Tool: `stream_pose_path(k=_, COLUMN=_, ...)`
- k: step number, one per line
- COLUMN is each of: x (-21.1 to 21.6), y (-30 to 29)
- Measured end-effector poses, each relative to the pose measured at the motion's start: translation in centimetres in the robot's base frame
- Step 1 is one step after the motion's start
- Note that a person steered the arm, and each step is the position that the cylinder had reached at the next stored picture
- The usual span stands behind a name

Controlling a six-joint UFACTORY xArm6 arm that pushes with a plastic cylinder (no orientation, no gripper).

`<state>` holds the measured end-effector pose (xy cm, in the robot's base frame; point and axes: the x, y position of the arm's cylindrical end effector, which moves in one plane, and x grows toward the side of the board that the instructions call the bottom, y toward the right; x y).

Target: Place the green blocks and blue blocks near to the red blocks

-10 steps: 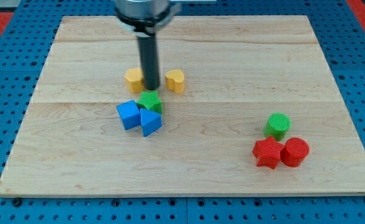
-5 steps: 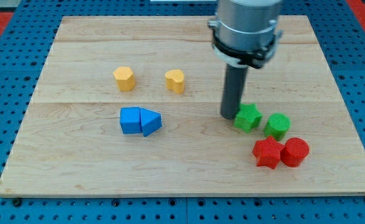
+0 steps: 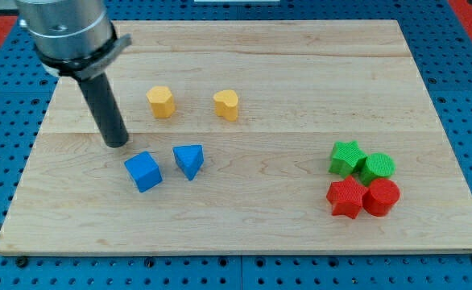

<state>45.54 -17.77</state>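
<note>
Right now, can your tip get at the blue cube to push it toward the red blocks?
Probably yes. My tip sits just up-left of the blue cube with bare board between them; the blue triangular block may get caught along.

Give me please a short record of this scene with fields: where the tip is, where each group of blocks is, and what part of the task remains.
tip: my tip is above-left of the blue cube, apart from it
blue blocks: cube and blue wedge-like block, left of centre, slightly apart
green blocks: green star and green cylinder, just above the reds
red blocks: red star and red cylinder, lower right
yellow blocks: two, upper middle
remaining: both blue blocks far from the reds
</note>
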Motion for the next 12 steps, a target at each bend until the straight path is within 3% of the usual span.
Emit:
stream_pose_path(k=1, x=-1.4, y=-3.0)
stream_pose_path(k=2, x=0.5, y=-7.3)
stream_pose_path(k=3, x=5.9, y=-4.4)
stream_pose_path(k=4, x=7.0, y=1.7)
stream_pose_path(k=6, x=4.9, y=11.6)
stream_pose_path(k=7, x=3.7, y=10.3)
stream_pose_path(k=9, x=0.5, y=17.3)
stream_pose_path(k=12, x=2.7, y=23.9)
